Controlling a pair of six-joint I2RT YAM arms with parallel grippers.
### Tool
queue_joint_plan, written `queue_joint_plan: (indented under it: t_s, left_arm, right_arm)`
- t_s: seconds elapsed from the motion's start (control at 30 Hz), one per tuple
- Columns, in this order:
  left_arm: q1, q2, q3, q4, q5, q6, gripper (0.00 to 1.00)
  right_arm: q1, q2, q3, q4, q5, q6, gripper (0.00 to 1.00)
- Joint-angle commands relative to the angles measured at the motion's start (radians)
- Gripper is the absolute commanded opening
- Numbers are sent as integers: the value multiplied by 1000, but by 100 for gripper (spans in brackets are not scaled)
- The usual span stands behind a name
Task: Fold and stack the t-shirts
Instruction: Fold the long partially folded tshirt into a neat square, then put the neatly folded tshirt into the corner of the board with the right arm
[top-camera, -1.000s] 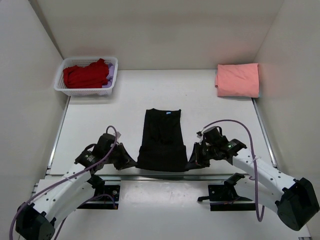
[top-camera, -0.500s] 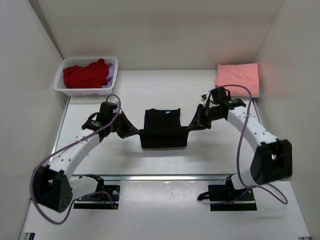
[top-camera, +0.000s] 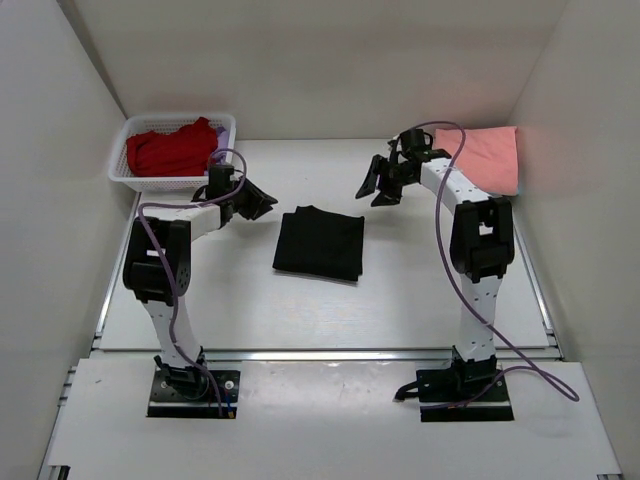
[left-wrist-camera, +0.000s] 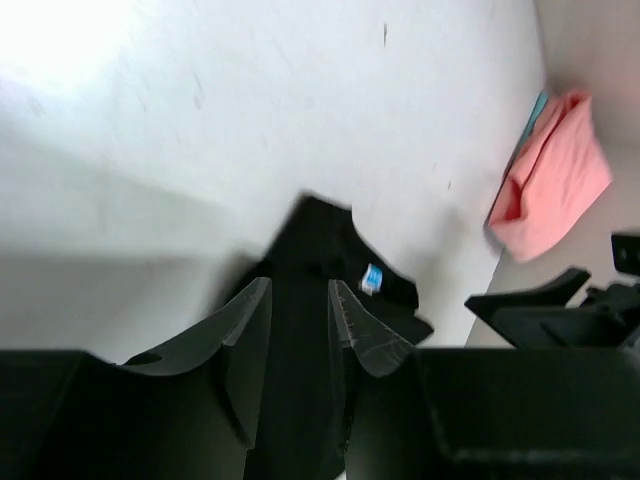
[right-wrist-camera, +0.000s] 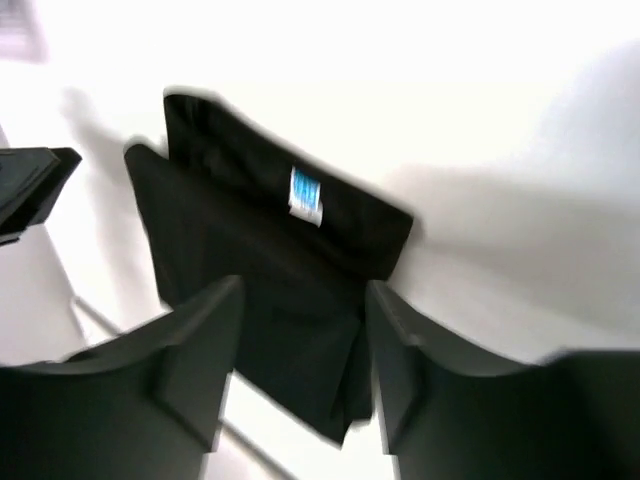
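A white plastic lattice basket (top-camera: 170, 184) stands in the far left corner of the pale table (top-camera: 420, 290), close to the left wall (top-camera: 50, 150) and the back wall (top-camera: 320, 70). A metal rail (top-camera: 330, 353) runs left to right along the table's near edge.

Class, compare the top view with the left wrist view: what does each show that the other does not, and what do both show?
Only the top view shows the basket holding the red tee. Only the left wrist view shows the blue label on the black tee. Both show the black tee lying on the table, and the pink tee off to one side.
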Motion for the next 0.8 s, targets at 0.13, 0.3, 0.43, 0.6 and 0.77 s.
queue_joint_plan:
  t_s: [0.13,0.3,0.43,0.6,0.77]
  left_arm:
    - [12,-100,-33,265,20,-34,35]
    - [-69,-161,-43,190,-12,54,28]
    - [-126,-133,-89,131,-32,48,25]
    - [-175,-52,-76,-27,-128,80,23]
    - [-171,31,-103,-48,-113,17,21]
  right_arm:
    - [4,-73,-28,37,87,-46,59]
    - [41,-193,-276,116,92,-32,63]
    - [71,-224,-386,177,119,-12,70]
    - [131,-182,-383,165,178,20,73]
    - [185,-139,-418,228,169,118,74]
